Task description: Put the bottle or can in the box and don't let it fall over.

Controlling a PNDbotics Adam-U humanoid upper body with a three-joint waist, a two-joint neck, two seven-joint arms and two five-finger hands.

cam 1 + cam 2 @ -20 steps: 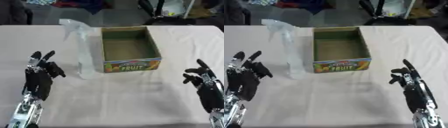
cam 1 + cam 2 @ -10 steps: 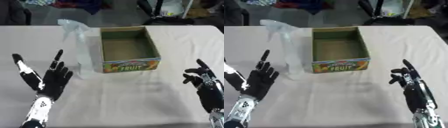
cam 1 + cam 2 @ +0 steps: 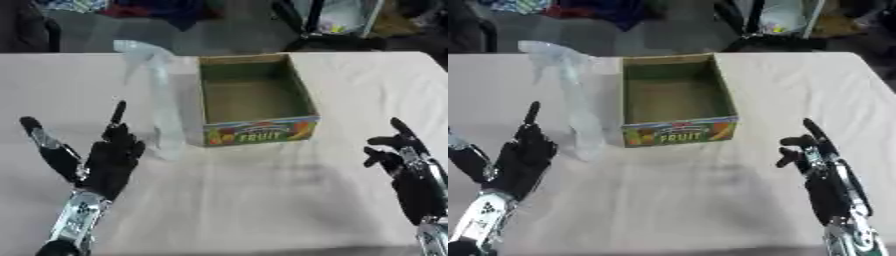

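A tall clear spray bottle (image 3: pixel 160 102) stands upright on the white table, just left of an open cardboard box (image 3: pixel 254 100) with a "FRUIT" label on its front. The box is empty inside. My left hand (image 3: pixel 103 157) is mostly closed at the lower left, index finger up and thumb out, a short way in front and to the left of the bottle and not touching it. My right hand (image 3: pixel 408 167) rests open near the lower right, fingers up, well away from the box.
The white tablecloth (image 3: pixel 262 200) covers the whole table. Beyond the far edge are chair legs and clutter on the floor (image 3: pixel 332 25). Dark shapes sit at the far left corner (image 3: pixel 26 30).
My left hand has risen from the lower left, curled most of its fingers and moved forward and right towards the bottle. The bottle, box and right hand stay put.
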